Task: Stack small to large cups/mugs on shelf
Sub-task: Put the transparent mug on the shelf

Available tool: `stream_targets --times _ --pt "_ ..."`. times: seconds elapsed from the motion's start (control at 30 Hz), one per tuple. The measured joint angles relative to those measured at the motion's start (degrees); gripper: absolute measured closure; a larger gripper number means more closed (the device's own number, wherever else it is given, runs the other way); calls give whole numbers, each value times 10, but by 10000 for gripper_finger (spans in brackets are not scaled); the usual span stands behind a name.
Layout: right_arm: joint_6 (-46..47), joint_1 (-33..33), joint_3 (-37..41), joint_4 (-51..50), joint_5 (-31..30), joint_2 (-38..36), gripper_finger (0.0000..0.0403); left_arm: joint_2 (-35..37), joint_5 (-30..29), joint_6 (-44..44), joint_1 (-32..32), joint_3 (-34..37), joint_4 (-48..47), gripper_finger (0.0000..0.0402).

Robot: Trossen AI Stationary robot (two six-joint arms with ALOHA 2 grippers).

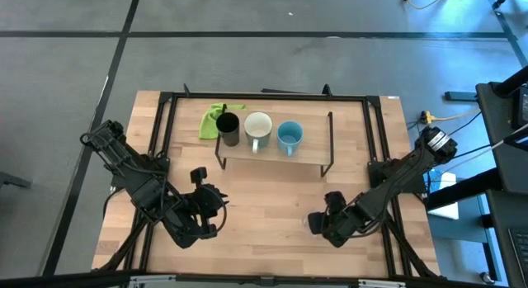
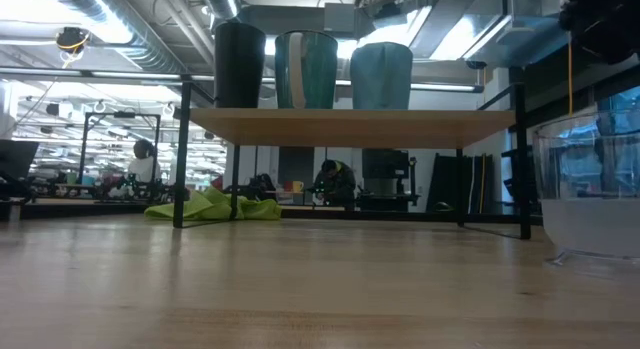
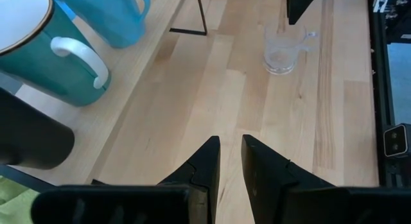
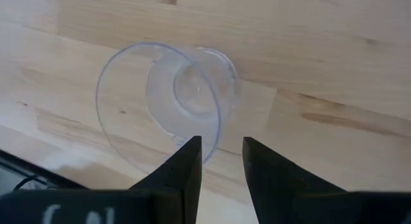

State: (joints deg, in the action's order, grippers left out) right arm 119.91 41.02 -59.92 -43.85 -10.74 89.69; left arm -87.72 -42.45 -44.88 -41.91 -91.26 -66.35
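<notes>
Clear cup [image 4: 168,115] upright on desk [image 1: 272,210] near right gripper [image 4: 220,161], off shelf [image 1: 272,152]; jaws narrowly parted, above its rim, empty. Likely light, slick, brittle: grip wall gently.

Black cup [image 1: 229,129], white mug [image 1: 258,129] (teal outside), light blue mug [image 1: 289,137].

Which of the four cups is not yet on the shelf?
The clear transparent cup, standing on the tabletop by the right hand; the black, white and light blue ones sit on the light-wood shelf.
</notes>
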Motion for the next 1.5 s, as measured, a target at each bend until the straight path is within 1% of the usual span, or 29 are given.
stream_targets --times 0.1,0.3,0.57,0.67,0.93,1.03,1.23,1.5 --pt "-4 -6 0 15 0 7 288 0 0 0 0 0 0 343" --pt "-25 -19 0 13 -2 7 288 0 -1 0 0 0 0 343" --pt "-33 -19 0 12 0 7 289 0 -1 0 0 0 0 343" --pt "-35 -19 0 12 1 7 300 0 -1 -1 0 0 0 343" --pt "-36 -19 0 7 2 7 348 0 -5 0 0 0 -2 343" --pt "-37 -19 0 6 2 7 359 0 -5 0 0 0 -4 343" --pt "-37 -19 0 6 2 7 368 0 -5 0 0 0 -5 343" --pt "-36 -19 0 6 2 7 370 0 -5 0 0 0 -9 343"
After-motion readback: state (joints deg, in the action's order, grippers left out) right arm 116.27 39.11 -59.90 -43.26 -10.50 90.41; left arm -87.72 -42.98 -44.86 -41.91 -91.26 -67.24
